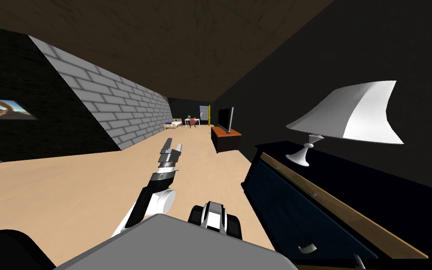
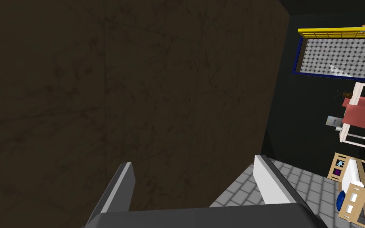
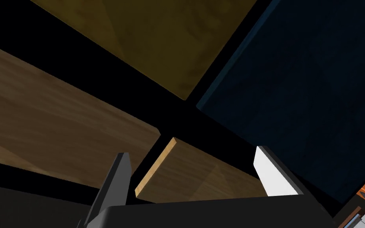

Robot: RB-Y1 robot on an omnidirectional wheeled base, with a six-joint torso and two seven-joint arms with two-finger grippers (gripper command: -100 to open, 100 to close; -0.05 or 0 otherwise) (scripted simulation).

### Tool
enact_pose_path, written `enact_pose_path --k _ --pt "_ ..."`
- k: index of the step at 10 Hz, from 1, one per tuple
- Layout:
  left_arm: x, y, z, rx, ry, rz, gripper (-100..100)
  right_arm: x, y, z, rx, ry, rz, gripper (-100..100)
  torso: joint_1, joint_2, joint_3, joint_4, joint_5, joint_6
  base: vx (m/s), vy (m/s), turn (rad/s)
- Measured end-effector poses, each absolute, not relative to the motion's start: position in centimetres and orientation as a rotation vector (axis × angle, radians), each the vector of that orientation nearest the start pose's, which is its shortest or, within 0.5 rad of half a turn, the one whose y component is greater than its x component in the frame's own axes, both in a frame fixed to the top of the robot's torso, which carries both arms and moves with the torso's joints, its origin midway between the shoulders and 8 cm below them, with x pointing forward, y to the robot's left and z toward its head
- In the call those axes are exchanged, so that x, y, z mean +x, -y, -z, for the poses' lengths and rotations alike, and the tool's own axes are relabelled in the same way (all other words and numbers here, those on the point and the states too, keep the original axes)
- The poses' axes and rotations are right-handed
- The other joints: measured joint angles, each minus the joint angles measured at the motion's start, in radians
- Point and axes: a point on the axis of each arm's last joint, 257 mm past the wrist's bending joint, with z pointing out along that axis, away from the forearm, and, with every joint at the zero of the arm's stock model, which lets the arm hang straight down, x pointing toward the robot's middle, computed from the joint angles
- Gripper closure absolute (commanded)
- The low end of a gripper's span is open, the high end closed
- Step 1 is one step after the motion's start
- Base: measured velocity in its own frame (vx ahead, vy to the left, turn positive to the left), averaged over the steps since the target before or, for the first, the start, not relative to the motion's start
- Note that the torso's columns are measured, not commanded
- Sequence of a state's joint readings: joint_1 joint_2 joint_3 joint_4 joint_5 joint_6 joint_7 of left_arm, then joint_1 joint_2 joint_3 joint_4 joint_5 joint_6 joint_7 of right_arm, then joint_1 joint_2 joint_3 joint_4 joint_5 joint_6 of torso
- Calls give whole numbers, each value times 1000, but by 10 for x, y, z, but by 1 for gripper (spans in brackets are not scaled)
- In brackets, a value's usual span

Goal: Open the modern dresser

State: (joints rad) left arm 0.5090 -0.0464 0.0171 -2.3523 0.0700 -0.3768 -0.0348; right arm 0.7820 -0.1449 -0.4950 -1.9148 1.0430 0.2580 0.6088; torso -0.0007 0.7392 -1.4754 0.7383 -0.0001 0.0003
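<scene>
The dresser (image 1: 299, 211) stands at my right, with a dark blue front, wooden drawer faces near the top and a small grey handle (image 1: 307, 248) low on its face. The front is shut flat against the dark body, with the wooden drawer faces above the blue panel. My right gripper (image 3: 191, 152) is open and holds nothing. It is close to the dresser's pale wooden boards (image 3: 59, 130) and a dark blue panel (image 3: 304, 103). My left gripper (image 1: 173, 145) is raised over the floor ahead of me, away from the dresser, and its fingers (image 2: 270, 182) stand open and empty.
A white lamp (image 1: 351, 117) stands on the dresser's dark top. Farther along the same wall is a TV on a brown stand (image 1: 226, 136). A grey brick wall (image 1: 116, 108) runs on the left, with pale open floor (image 1: 70, 187) between. A bed and a desk stand at the far end.
</scene>
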Motion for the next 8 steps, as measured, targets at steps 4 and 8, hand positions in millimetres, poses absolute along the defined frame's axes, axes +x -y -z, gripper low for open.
enact_pose_path --k 4,8 --pt "346 -299 -30 -764 -580 1283 0 114 652 267 231 -1970 1354 -100 1 -1 0 0 0 -1 95 62 151" --pt "345 -299 -30 -764 -580 1283 0 81 667 262 173 -2005 1546 -100 0 -2 -1 -1 0 0 86 53 156"
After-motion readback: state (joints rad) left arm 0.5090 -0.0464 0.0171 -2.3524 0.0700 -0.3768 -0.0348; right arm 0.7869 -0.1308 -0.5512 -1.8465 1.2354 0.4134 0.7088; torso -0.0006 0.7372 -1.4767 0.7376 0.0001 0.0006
